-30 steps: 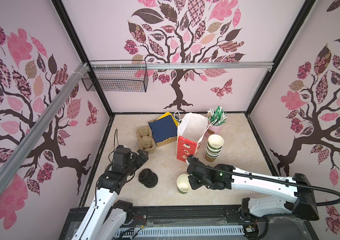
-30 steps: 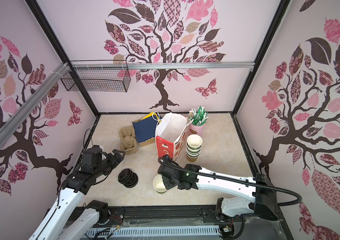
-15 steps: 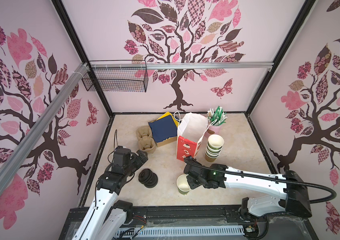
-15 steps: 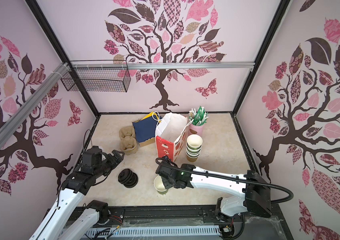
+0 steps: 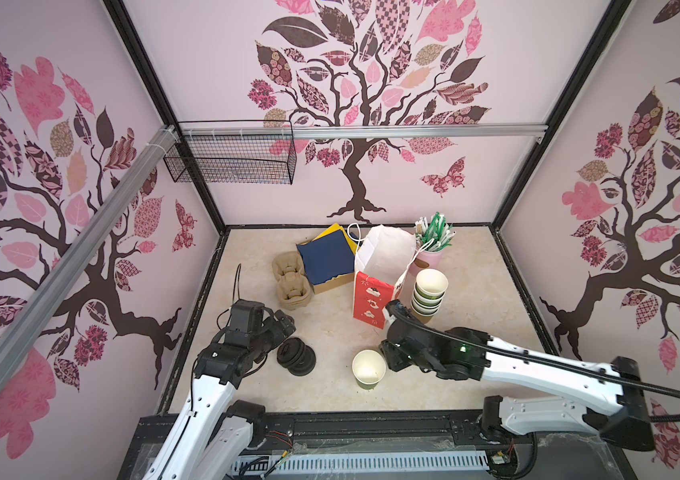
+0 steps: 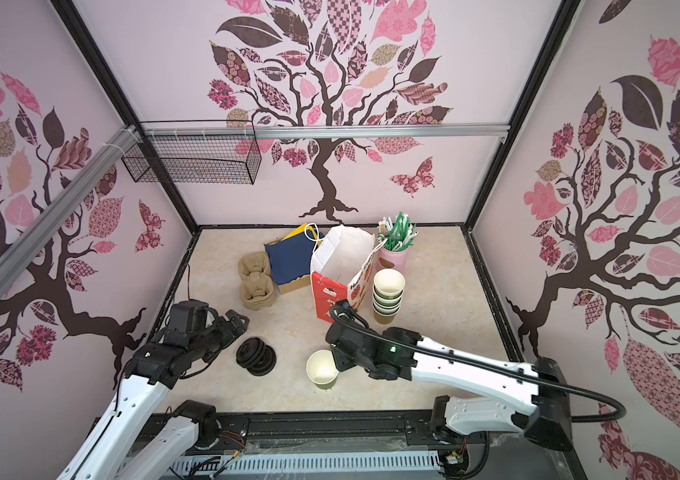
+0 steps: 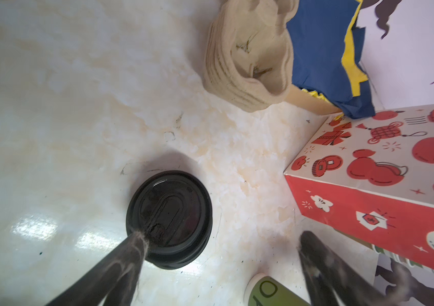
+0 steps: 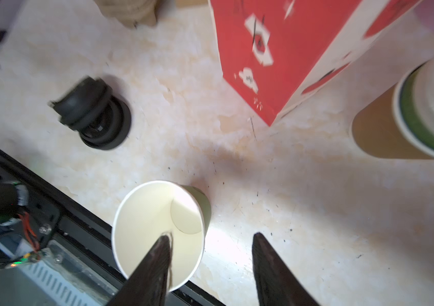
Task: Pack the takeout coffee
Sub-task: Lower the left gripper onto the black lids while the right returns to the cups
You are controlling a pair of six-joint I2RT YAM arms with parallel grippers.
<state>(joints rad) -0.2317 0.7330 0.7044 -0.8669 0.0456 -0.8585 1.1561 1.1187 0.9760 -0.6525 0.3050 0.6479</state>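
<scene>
paper cup lidless, olive outside; right gripper spread at rim; left gripper spread above black lids.

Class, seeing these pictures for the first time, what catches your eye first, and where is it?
The red-and-white paper bag stands open mid-table. Near the front edge a lidless green paper cup stands upright, the right gripper at its rim with jaws apart. Left of it lies a stack of black lids.
</scene>
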